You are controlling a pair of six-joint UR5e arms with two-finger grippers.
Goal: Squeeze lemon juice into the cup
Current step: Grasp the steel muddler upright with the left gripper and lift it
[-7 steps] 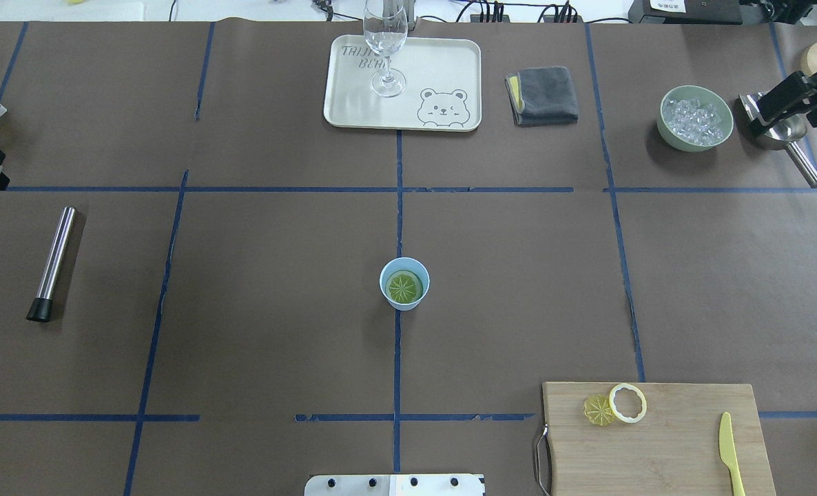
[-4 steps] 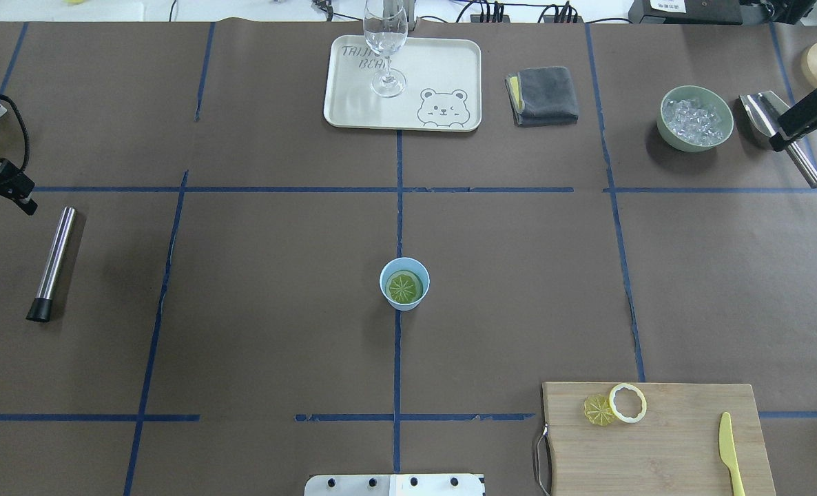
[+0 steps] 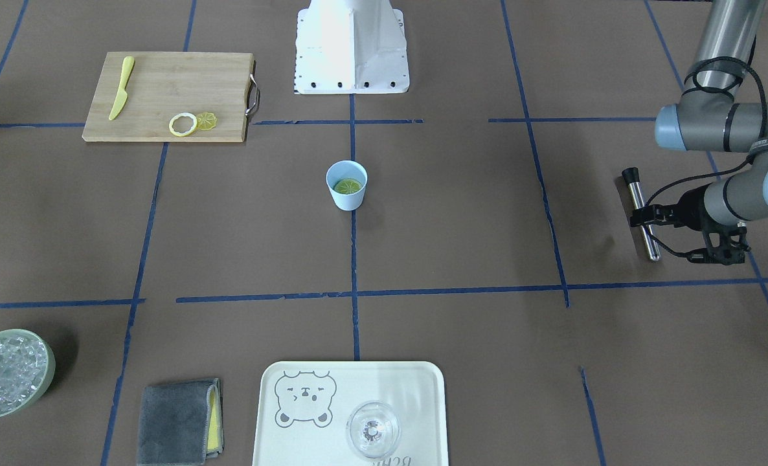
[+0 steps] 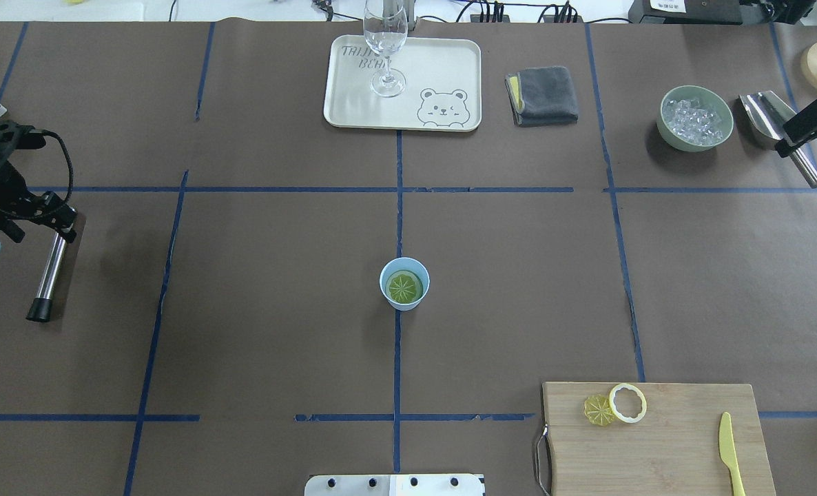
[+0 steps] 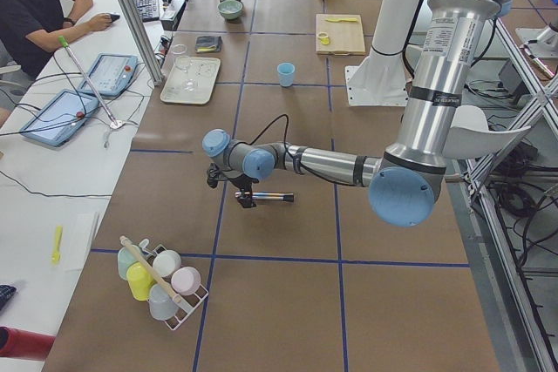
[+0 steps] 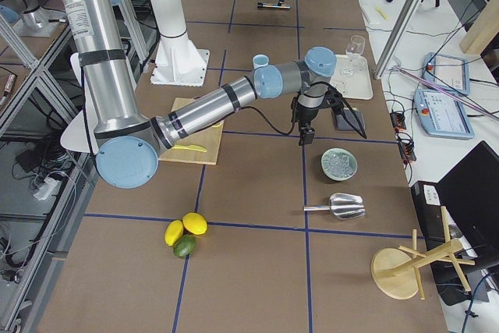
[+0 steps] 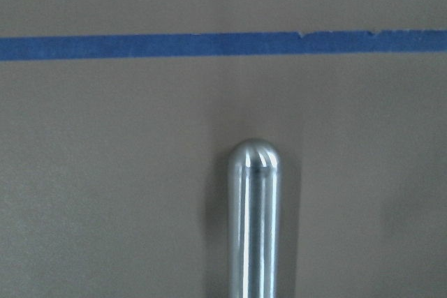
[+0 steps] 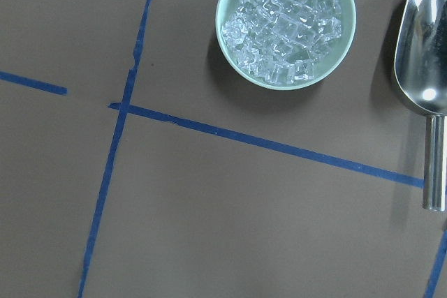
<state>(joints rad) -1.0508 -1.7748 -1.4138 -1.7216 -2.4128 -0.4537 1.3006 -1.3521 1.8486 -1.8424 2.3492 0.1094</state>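
The lemon [image 4: 404, 287] lies in the cup [image 3: 346, 198], far from the left gripper [image 3: 638, 217] above a rod [image 4: 52, 265]. Both it and the right gripper [image 4: 787, 145] are open.

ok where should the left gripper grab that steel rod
The bare shaft of the steel rod, near the rounded end away from its black tip. Come straight down, jaws across its width: it lies flat, long and thin. The left gripper is over that end.

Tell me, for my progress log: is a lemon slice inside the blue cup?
Inside. The thin round green lemon slice lies within the upright small light-blue plastic cup, seen through its mouth.
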